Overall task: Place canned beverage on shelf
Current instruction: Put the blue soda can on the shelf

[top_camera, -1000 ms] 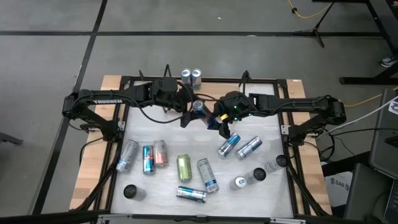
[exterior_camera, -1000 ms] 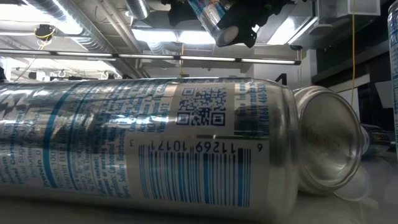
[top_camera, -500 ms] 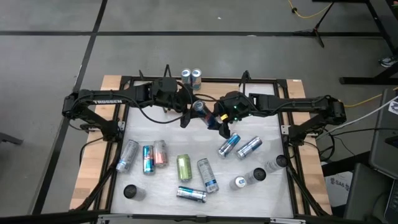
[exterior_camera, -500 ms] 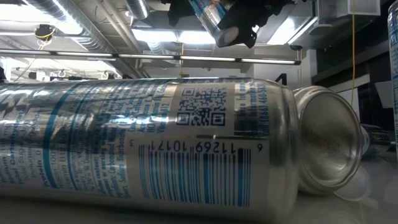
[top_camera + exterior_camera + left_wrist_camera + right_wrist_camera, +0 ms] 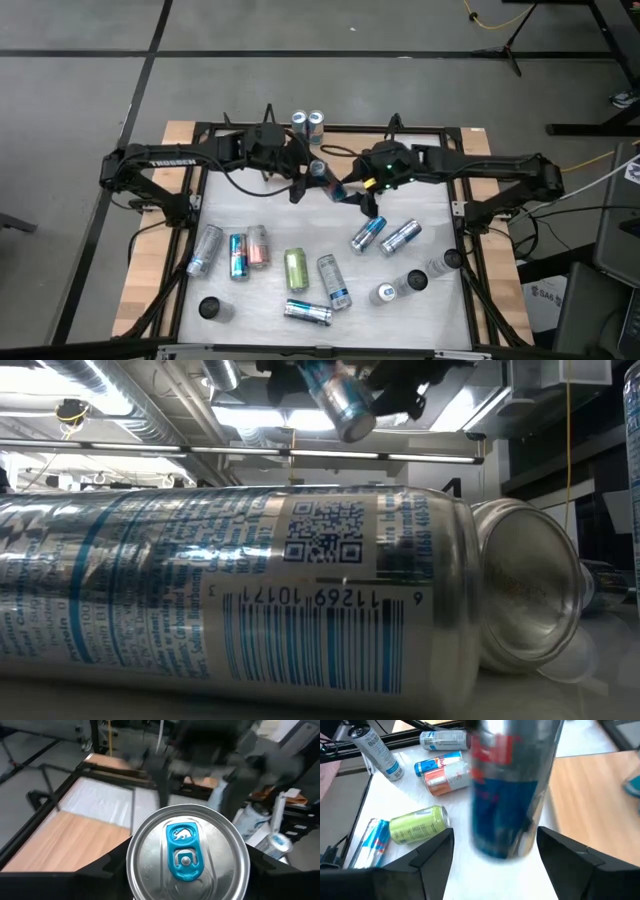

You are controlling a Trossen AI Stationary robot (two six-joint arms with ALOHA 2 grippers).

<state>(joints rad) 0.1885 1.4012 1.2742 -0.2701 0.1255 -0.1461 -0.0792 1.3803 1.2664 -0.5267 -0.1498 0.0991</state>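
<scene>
Handover completed: right gripper [image 5: 352, 192] fingers had spread and withdrawn, leaving the blue can [image 5: 318, 169] pinched by left gripper [image 5: 311, 176] fingers; shelving remained.

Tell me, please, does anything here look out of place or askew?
Yes. Most cans lie tipped over on the table, such as the green can, instead of standing like the two cans at the far edge. The left gripper holds a can in mid-air.
</scene>
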